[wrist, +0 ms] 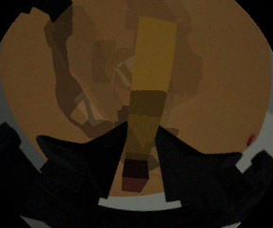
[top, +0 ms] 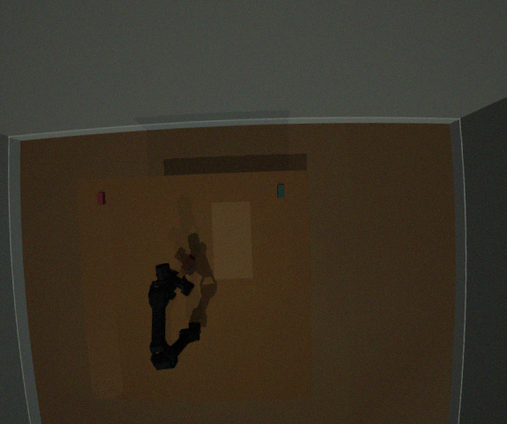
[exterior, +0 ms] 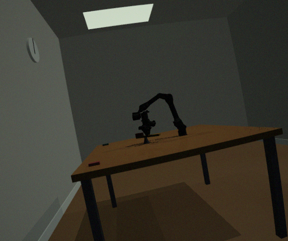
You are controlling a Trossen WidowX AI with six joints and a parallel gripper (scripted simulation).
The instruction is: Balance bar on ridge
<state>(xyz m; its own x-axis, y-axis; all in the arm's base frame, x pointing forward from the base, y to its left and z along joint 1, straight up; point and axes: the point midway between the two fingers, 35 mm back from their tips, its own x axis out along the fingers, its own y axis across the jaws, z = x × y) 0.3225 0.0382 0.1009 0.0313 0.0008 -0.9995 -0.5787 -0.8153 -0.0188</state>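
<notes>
The bar (exterior: 155,134) (wrist: 154,57) is long and yellow, with a dark red block (top: 187,264) (exterior: 139,135) (wrist: 135,183) at one end. My gripper (exterior: 146,134) (wrist: 142,127) is shut on the bar, nearer the red block than the far yellow end. The bar looks close to level and clear of the table (top: 272,319) (exterior: 217,137). The ridge (exterior: 146,141) is a small dark wedge standing right below the fingertips in the exterior view. The fingers and bar hide its top, so I cannot tell whether the bar touches it.
A red block (top: 101,198) (exterior: 94,163) (wrist: 251,140) lies near one far corner of the table, and a teal block (top: 281,190) (exterior: 105,144) near the other far corner. The arm's base (top: 163,359) (exterior: 182,131) stands behind the ridge. A pale light patch and arm shadows cross the tabletop.
</notes>
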